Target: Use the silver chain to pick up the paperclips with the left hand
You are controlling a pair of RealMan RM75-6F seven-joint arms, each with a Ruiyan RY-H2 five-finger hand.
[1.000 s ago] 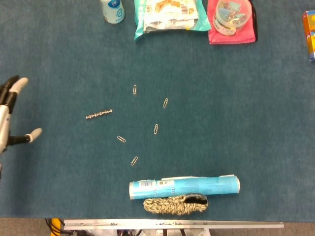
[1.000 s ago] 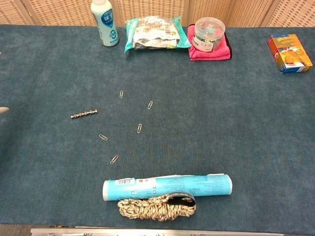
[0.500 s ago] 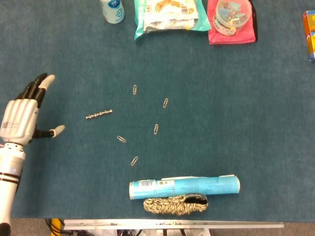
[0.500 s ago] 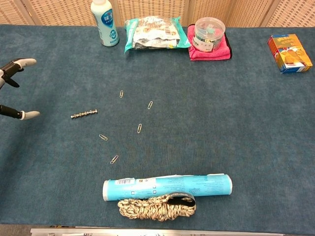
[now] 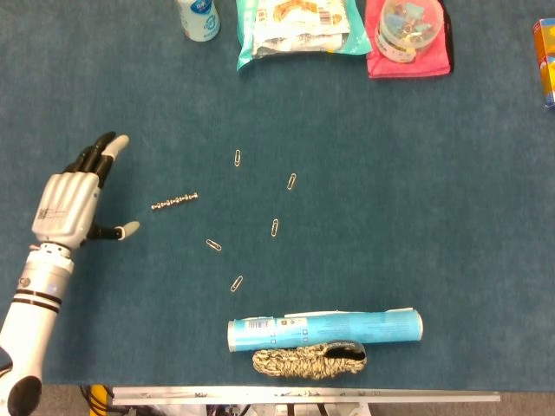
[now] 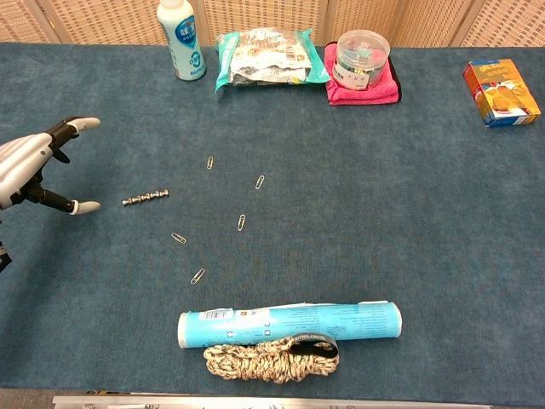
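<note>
On the blue surface, the left robot hand hovers spread and empty at left, near the silver chain; a clumsy grasp could scatter nearby paperclips.

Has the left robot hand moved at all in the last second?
Yes. The left robot hand has come in from the table's left edge toward the silver chain, which lies where it was. Its fingers are spread and not touching the chain.
</note>
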